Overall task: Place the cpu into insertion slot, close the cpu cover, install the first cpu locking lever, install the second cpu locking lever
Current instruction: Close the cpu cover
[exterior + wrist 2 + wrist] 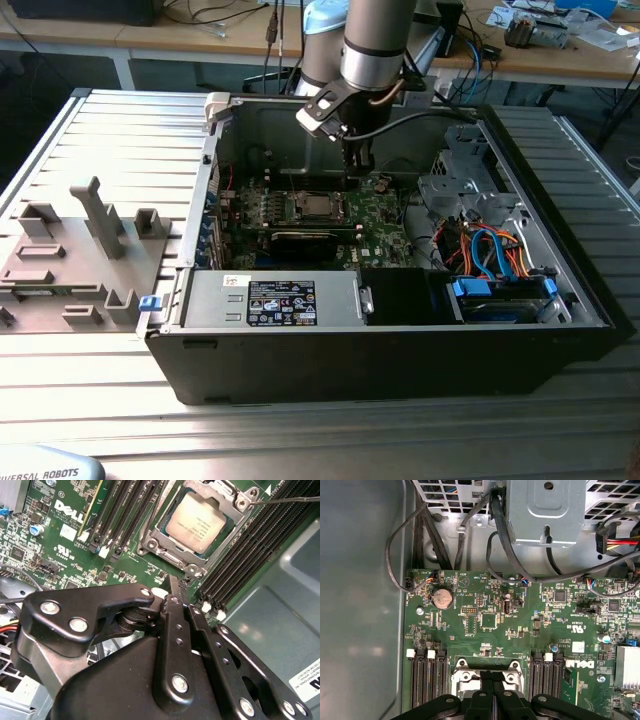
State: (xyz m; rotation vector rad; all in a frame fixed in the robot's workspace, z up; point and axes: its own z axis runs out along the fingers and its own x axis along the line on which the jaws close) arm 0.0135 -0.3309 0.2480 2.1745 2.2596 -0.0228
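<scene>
On the exterior view's left you've got a grey fixture [85,245] on the ribbed desk [320,435], and a pale blue part [45,468] with print, cut off at the corner. The open case [400,360] comes next. Its front metal box has a black-and-white label [282,302], print too small to make out.

Mid-case is the green board [385,225] with the slot [315,207]. Your tool [357,168] hangs just past it, on the side toward the exterior view's right. Far right are blue and orange cables [492,255].

In the second wrist view the cpu [196,521] sits in the slot [172,560] with the cover [231,494] framing it. A thin lever rod [290,500] runs off a cover corner and is cut by the edge. The board has white print and a white sticker [68,531]. A case label [306,682] is cut off. Your tool [175,584] has its fingers [176,630] pressed together, nothing seen between them, tip just beside the slot rim and next to the memory slots [235,555].

In the first wrist view the tool [493,677] hides most of the slot [462,677], so you can't see the cpu there. A coin cell [442,599] sits on the board.
</scene>
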